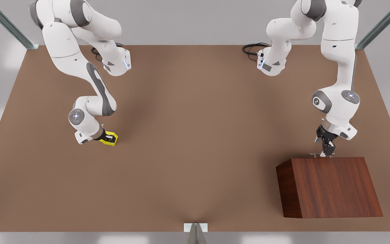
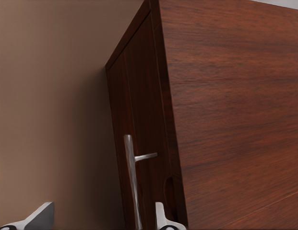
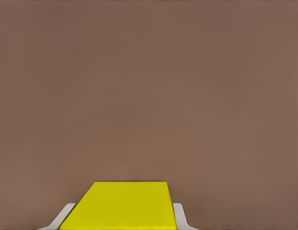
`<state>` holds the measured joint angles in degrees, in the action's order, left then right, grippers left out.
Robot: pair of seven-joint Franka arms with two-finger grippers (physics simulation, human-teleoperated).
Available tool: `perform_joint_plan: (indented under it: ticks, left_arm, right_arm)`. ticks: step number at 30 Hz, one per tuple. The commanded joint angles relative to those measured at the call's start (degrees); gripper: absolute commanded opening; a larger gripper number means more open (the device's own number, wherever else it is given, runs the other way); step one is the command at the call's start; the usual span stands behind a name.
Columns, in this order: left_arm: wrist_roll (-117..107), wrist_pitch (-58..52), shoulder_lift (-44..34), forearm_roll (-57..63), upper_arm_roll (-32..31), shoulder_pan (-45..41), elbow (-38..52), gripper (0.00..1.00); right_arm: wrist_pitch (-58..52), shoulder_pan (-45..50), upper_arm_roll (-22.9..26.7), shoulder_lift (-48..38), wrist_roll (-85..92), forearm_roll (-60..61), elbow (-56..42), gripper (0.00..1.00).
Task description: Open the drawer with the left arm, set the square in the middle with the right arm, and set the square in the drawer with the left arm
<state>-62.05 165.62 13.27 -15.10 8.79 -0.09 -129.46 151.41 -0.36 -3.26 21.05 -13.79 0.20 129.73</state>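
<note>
The square (image 1: 111, 139), a small yellow cube, sits on the brown tabletop (image 1: 195, 142) toward the front view's left, between the fingers of the right gripper (image 1: 108, 137), which press against its two sides. In the right wrist view the cube (image 3: 121, 206) shows between both fingertips (image 3: 180, 218). Toward the front view's right, the left gripper (image 1: 327, 150) is at the wooden box (image 1: 330, 186), its spread fingers (image 2: 160, 218) straddling the drawer's silver handle (image 2: 132, 182); the drawer (image 2: 139, 143) is closed.

The matte brown tabletop (image 1: 195, 142) carries the dark wooden box (image 1: 330, 186) toward four o'clock and the yellow square (image 1: 110, 139) toward nine o'clock, well apart.
</note>
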Motion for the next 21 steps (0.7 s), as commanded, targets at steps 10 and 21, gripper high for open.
perform_joint_plan:
  ticks: [10, 21]
  left_arm:
    - [0.00, -0.74, 1.06, -0.19, 0.00, 0.62, -0.09, 1.00]
    - [-0.79, -8.04, -0.96, -0.46, 0.00, 0.62, -0.61, 1.00]
  right_arm:
    - [-4.19, 0.01, -2.45, -1.36, -5.01, 0.77, -2.20, 0.66]
    - [-11.93, 28.21, -12.03, 9.53, -15.13, -3.28, -32.69, 0.66]
